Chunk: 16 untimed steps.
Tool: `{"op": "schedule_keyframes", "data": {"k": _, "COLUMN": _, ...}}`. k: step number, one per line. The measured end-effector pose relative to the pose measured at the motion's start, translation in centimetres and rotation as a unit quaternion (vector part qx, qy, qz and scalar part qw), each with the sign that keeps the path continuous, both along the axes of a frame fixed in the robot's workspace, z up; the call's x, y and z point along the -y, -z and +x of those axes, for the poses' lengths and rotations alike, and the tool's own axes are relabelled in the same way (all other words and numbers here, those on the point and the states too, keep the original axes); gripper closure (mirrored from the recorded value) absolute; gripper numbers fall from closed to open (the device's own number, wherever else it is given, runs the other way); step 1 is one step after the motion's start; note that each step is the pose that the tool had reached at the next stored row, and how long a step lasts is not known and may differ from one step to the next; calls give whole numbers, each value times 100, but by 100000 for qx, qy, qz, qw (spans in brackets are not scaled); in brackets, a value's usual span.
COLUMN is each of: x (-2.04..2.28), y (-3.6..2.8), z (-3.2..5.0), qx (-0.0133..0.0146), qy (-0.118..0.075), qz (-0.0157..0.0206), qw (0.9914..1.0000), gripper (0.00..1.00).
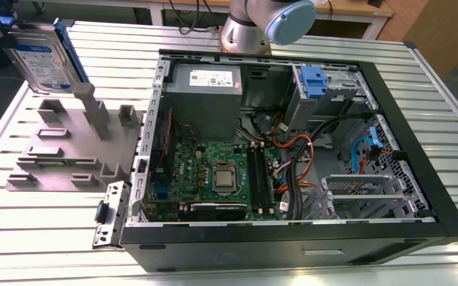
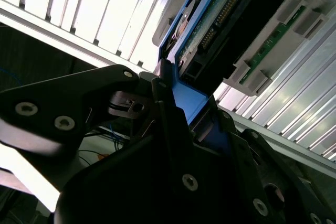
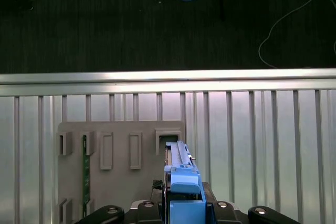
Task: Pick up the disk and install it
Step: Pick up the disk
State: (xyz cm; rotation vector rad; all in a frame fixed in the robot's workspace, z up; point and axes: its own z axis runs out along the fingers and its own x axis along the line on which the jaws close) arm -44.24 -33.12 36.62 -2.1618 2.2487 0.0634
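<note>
Exterior view: we hold the disk (image 1: 45,56) over the rack (image 1: 62,155).
Our end effector (image 2: 189,103) is clamped on its blue handle (image 3: 185,195); pickup looks done, install isn't, the case (image 1: 293,232) well apart.

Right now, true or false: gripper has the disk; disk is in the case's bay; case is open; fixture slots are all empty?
1. The gripper is shut on the disk, clamping its blue carrier. True.
2. The disk sits in the drive bay of the computer case. False: it is held upright over the grey fixture, outside the case on the exterior view's left.
3. The case is open, with the motherboard exposed. True.
4. Every slot in the grey fixture is empty. False: a green board stands in one slot in the first wrist view.
</note>
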Motion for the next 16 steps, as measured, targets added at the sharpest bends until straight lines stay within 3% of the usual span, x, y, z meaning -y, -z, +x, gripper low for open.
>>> {"op": "schedule_keyframes", "data": {"k": 16, "x": 0, "y": -32, "z": 0, "qx": -2, "qy": 0, "qz": 0, "qw": 100000, "gripper": 64}}
